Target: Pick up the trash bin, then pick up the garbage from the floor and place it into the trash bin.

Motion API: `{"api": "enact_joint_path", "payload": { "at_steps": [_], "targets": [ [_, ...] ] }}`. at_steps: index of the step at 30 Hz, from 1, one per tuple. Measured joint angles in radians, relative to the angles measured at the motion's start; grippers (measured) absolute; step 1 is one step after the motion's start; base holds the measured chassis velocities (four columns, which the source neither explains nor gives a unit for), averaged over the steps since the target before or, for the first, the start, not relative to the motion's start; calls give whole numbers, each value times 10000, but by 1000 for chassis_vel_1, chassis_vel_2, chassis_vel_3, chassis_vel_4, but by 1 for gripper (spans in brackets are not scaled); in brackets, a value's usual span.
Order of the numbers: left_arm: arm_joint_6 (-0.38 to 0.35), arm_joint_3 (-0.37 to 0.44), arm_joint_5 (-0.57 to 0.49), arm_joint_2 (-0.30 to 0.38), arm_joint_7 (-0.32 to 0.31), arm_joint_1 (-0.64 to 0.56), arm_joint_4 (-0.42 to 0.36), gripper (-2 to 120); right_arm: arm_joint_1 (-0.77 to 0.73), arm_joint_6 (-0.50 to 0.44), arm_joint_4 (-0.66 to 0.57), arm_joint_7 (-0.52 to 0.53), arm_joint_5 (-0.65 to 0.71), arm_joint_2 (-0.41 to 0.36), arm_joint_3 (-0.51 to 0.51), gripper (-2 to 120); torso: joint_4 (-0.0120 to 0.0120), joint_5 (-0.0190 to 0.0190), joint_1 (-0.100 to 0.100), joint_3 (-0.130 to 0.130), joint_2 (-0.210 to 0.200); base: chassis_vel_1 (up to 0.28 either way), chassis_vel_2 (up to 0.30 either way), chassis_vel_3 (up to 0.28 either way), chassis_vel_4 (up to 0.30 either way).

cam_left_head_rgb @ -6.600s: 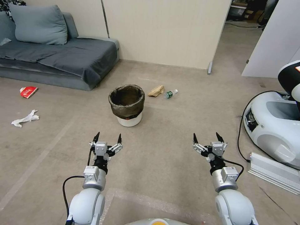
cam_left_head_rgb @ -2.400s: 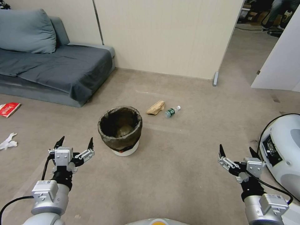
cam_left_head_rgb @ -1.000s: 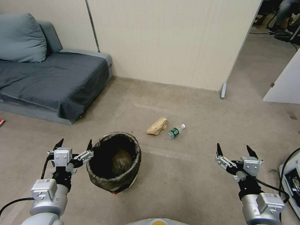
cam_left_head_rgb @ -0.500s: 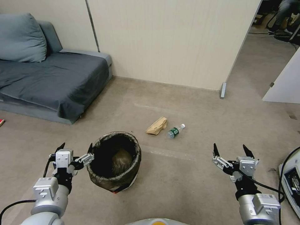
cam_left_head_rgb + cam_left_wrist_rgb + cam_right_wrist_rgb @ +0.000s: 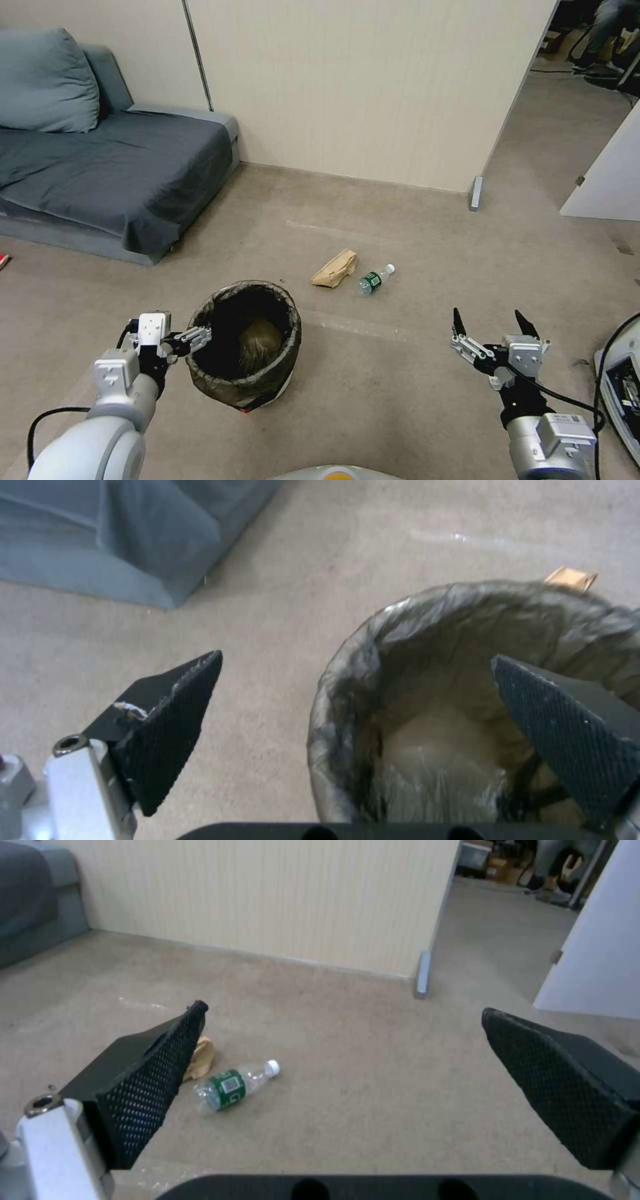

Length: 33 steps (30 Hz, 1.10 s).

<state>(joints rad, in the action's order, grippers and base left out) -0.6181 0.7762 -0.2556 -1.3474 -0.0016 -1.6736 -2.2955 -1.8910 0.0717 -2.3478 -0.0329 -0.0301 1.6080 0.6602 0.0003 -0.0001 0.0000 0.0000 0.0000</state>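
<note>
The trash bin (image 5: 268, 381), a white bucket with a dark liner over its rim, stands on the floor just ahead at lower left. My left gripper (image 5: 175, 331) is open at its near-left rim. In the left wrist view the left gripper (image 5: 355, 657) straddles the trash bin's rim (image 5: 347, 645), one finger outside and one over the opening. Garbage lies beyond: a brown paper bag (image 5: 335, 269) and a green-labelled bottle (image 5: 375, 280). My right gripper (image 5: 487, 313) hovers open and empty at lower right. Its wrist view shows the right gripper (image 5: 343, 1008), the bottle (image 5: 233, 1086) and the bag (image 5: 201, 1057).
A grey sofa (image 5: 100, 167) fills the left side. A beige partition (image 5: 367, 87) stands behind, its foot (image 5: 475, 193) on the floor. A white machine base (image 5: 623, 393) with a black cable sits at the right edge. Bare carpet lies between the bin and my right arm.
The camera has come closer, so the bin sits nearer and lower. Over the last second my left gripper swung right onto the bin's rim. The right gripper rose slightly.
</note>
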Motion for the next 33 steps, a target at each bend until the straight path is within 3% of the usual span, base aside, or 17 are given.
{"api": "enact_joint_path", "payload": {
  "at_steps": [12, 23, 33],
  "targets": [
    [-528, -673, -1018, 556, -234, 865, 1143, 100, -39, 96, 41, 0, 8, -47, -5, 100, -2, 0, 0, 0, 0, 0, 0, 0, 0],
    [-815, -1202, -1268, 678, -751, 1596, 2312, 100, -87, 126, 50, 36, 8, -80, 22, 100, -3, 0, 0, 0, 0, 0, 0, 0, 0],
    [-922, -1218, -1269, 643, -1180, 1904, 2823, 100, -83, 127, 112, 55, 11, -46, 75, 100, -3, 0, 0, 0, 0, 0, 0, 0, 0]
  ]
}}
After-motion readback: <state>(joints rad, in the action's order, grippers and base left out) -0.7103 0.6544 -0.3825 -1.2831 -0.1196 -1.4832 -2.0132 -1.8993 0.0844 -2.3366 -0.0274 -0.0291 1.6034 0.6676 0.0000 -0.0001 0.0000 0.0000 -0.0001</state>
